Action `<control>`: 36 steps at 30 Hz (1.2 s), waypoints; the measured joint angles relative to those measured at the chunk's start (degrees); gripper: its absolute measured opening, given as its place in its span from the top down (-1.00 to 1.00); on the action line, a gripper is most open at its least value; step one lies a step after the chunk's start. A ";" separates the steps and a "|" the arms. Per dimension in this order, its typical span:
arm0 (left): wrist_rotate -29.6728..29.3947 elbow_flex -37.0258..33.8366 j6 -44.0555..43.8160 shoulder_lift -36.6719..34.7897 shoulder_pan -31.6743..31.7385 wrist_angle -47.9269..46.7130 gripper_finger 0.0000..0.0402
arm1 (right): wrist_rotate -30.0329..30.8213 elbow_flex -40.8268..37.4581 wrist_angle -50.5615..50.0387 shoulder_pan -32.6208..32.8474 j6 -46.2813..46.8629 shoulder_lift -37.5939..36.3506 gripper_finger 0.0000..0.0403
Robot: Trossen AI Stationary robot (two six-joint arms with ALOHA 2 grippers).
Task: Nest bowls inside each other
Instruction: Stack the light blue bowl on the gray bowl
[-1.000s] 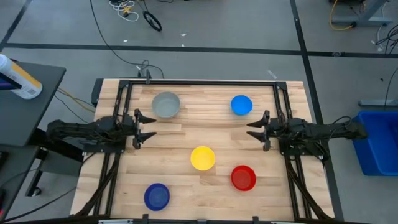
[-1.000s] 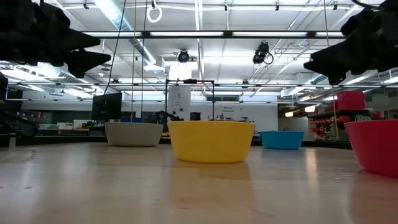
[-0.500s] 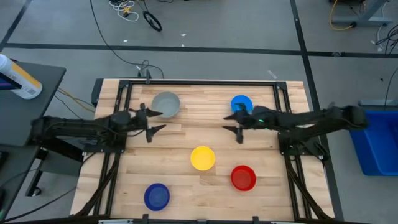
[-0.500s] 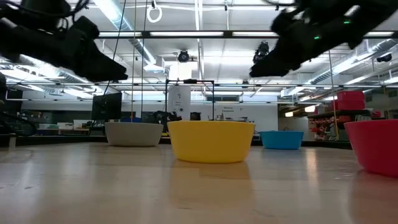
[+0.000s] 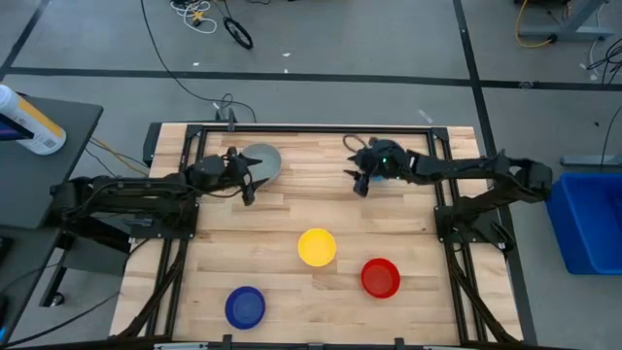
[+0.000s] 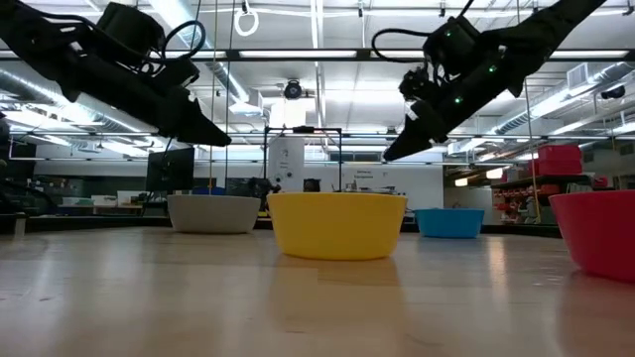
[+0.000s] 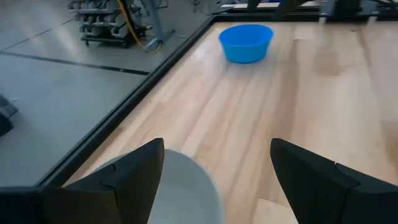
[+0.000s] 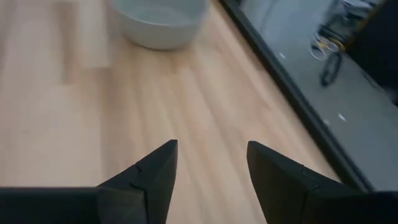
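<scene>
Five bowls stand upright on the wooden table. The grey bowl (image 5: 268, 160) is far left, the light blue bowl (image 5: 385, 175) far right, the yellow bowl (image 5: 317, 247) in the middle, the red bowl (image 5: 380, 278) near right and the dark blue bowl (image 5: 245, 306) near left. My left gripper (image 5: 243, 175) hangs open above the grey bowl's near-left rim (image 7: 171, 186). My right gripper (image 5: 355, 167) is open in the air, just left of the light blue bowl, which its arm partly covers. It points toward the grey bowl (image 8: 163, 22).
A black frame (image 5: 311, 128) runs along the table's far edge and down both sides. Bare wood lies between the grey and light blue bowls (image 5: 316, 170) and along the near middle. A side table with a bottle (image 5: 29, 122) stands off to the left.
Both arms have stretched out from the table's sides toward the far edge and the middle. My left gripper has swung over the grey bowl's near side. My right gripper has travelled past the light blue bowl and tipped downward. No bowl has moved.
</scene>
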 joint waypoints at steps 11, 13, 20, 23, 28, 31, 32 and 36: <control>2.84 -3.64 3.07 -4.64 6.31 1.85 -0.51 | -7.97 -2.05 -14.19 -5.44 1.57 -6.50 -0.02; 3.32 -5.18 3.11 -7.86 7.46 1.95 -0.51 | -7.84 -3.18 -14.08 -4.95 2.03 -6.55 -0.02; 8.43 -9.88 0.28 -22.64 11.33 -1.65 -0.51 | -7.33 -4.26 -12.98 -4.83 2.47 -6.80 -0.06; 11.66 -11.04 -1.87 -28.56 11.74 -5.53 -0.51 | -7.52 -4.26 -11.87 -4.83 2.48 -7.36 -0.05; 15.33 -12.30 -6.80 -37.64 11.74 -11.85 -0.51 | -7.57 -4.26 -11.82 -4.83 2.60 -8.87 -0.03; 16.85 -12.37 -9.31 -42.50 11.74 -15.73 -0.51 | -7.59 -4.26 -11.83 -4.81 2.66 -9.98 -0.05; 17.31 -12.37 -10.10 -44.15 11.74 -16.82 -0.51 | -7.69 -4.26 -11.83 -4.81 2.71 -10.36 -0.05; 17.42 -12.37 -12.11 -51.26 11.72 -21.50 -0.51 | -8.05 -4.26 -11.85 -4.26 3.44 -11.28 -0.06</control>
